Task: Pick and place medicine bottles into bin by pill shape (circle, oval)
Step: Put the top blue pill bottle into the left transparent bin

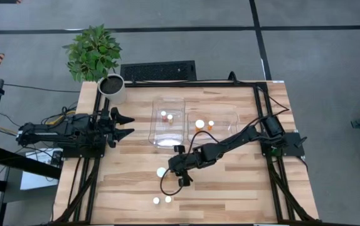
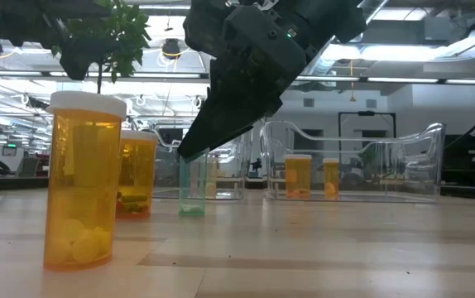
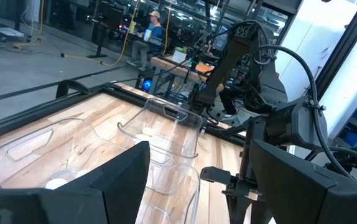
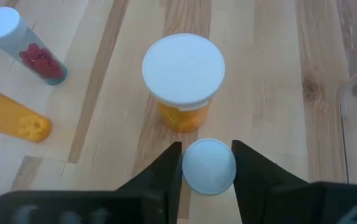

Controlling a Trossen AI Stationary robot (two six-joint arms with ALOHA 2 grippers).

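Note:
A small medicine bottle with a white cap [image 4: 208, 167] and a clear teal body [image 2: 192, 192] stands on the table, with my right gripper [image 4: 207, 171] shut on it. Just beyond it stands a large amber bottle [image 4: 183, 68] with a white cap [image 1: 161, 171]. Two more small bottles stand nearer the front edge [image 1: 156, 201], [image 1: 168, 199]; the right wrist view shows one with red pills [image 4: 23, 46] and one amber [image 4: 10, 115]. My left gripper [image 1: 125, 124] waits open at the table's left side. My right gripper pinches the small bottle's white cap [image 4: 191, 163] between its two fingers, one on each side of the rim. The fingers [image 2: 213, 124] come slanting down from the table's right. The bottle stands upright with its base [image 2: 192, 212] on the table.
Two clear bins stand at the table's middle back: the left bin [image 1: 179, 100] holds two bottles [image 1: 166, 116], the right bin [image 1: 233, 113] holds two [image 1: 199, 124], [image 1: 211, 124]. A white plant pot [image 1: 112, 88] stands at the far left corner.

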